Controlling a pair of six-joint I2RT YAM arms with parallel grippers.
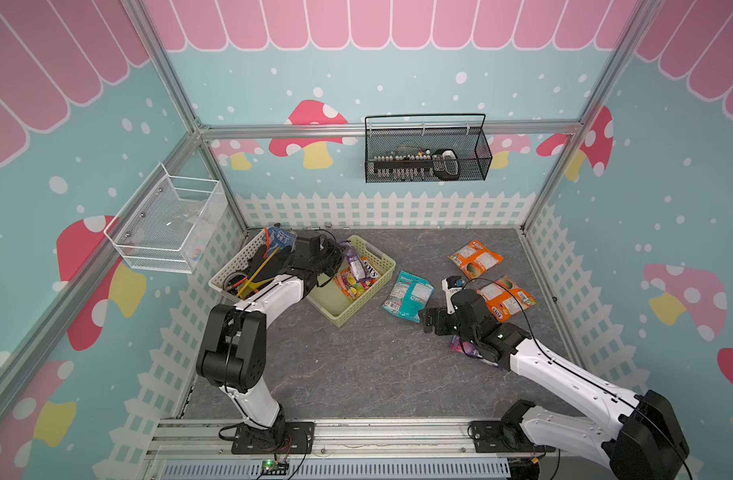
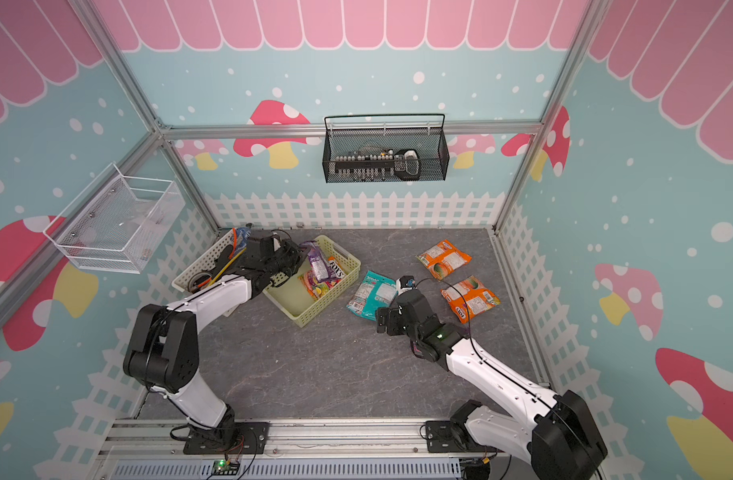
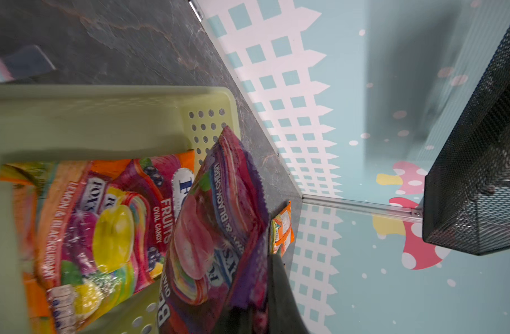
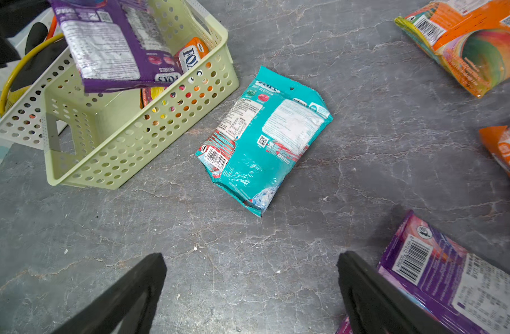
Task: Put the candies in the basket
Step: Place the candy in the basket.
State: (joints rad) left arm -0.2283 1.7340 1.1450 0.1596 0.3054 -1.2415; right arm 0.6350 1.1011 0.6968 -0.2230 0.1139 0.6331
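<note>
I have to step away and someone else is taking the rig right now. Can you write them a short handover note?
Left gripper: shut on a purple candy bag, held over the yellow-green basket, not yet released.
Right gripper: open and empty, above the table near the teal bag.
Done: one orange bag lies in the basket.
Left on the table: the teal bag, two orange bags, and a second purple bag beside the right gripper, partly under that arm in a top view.
Next, probably: drop the held purple bag, then collect the four loose ones.
</note>
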